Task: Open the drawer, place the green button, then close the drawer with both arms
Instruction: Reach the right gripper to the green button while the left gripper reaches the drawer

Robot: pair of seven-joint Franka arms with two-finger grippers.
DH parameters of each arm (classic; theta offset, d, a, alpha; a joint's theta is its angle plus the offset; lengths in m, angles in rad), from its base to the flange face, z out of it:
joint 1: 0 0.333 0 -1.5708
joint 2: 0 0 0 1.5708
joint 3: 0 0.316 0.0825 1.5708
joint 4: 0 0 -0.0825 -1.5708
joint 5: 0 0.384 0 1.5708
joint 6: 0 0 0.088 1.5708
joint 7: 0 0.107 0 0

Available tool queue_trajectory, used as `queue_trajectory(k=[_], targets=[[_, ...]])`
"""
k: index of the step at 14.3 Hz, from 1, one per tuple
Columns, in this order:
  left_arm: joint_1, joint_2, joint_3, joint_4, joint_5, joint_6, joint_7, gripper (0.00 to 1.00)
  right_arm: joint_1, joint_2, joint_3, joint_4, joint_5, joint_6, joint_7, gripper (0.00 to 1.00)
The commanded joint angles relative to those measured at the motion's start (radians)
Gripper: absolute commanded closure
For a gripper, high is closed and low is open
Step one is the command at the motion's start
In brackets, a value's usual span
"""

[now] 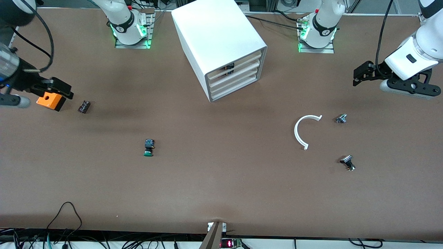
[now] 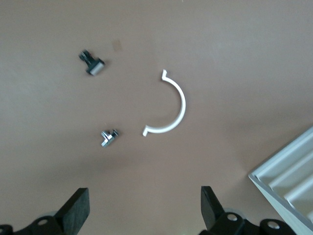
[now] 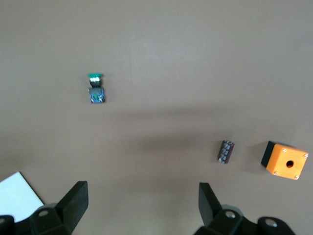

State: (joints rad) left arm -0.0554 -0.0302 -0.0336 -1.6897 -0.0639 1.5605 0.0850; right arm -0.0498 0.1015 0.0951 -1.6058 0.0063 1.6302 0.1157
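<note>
The white cabinet [image 1: 221, 41] stands mid-table near the arm bases, and its stacked cream drawers [image 1: 238, 80] are all shut. The uppermost one shows a dark part at its notch. The green-capped button [image 1: 148, 147] lies on its side on the table, nearer the front camera and toward the right arm's end. It also shows in the right wrist view [image 3: 96, 88]. My right gripper [image 1: 60, 88] is open and empty over the orange box. My left gripper [image 1: 361, 72] is open and empty above the table at the left arm's end. Both show open in the wrist views, the right one [image 3: 142, 193] and the left one [image 2: 144, 198].
An orange box with a hole [image 1: 51, 101] and a small dark block [image 1: 84, 106] lie at the right arm's end. A white curved strip [image 1: 304, 129] and two silver-and-black knobs [image 1: 341, 118] [image 1: 347, 162] lie toward the left arm's end. Cables hang along the table's front edge.
</note>
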Motion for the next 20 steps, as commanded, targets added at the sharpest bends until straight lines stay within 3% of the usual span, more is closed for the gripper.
queue_trajectory(k=[1, 5, 10, 13, 17, 20], targets=[[-0.001, 0.003, -0.009, 0.018, -0.101, -0.121, 0.016, 0.0, 0.022, 0.036, 0.017, -0.042, 0.018, 0.01, 0.002, 0.0], [-0.011, 0.061, -0.023, 0.013, -0.281, -0.376, 0.021, 0.0, 0.041, 0.141, 0.07, -0.08, 0.02, 0.13, 0.001, 0.0], [-0.012, 0.338, -0.028, 0.015, -0.62, -0.482, 0.103, 0.0, 0.041, 0.196, 0.112, -0.262, 0.018, 0.454, -0.001, 0.0], [-0.056, 0.467, -0.031, 0.01, -0.659, -0.339, 0.434, 0.0, 0.041, 0.243, 0.132, -0.37, 0.014, 0.679, -0.005, 0.0], [-0.112, 0.467, -0.042, -0.06, -0.683, -0.159, 0.59, 0.0, 0.062, 0.358, 0.143, -0.381, 0.014, 0.848, -0.024, 0.0], [-0.116, 0.47, -0.061, -0.189, -0.754, 0.02, 0.761, 0.01, 0.084, 0.426, 0.143, -0.373, 0.014, 0.95, -0.024, 0.0]])
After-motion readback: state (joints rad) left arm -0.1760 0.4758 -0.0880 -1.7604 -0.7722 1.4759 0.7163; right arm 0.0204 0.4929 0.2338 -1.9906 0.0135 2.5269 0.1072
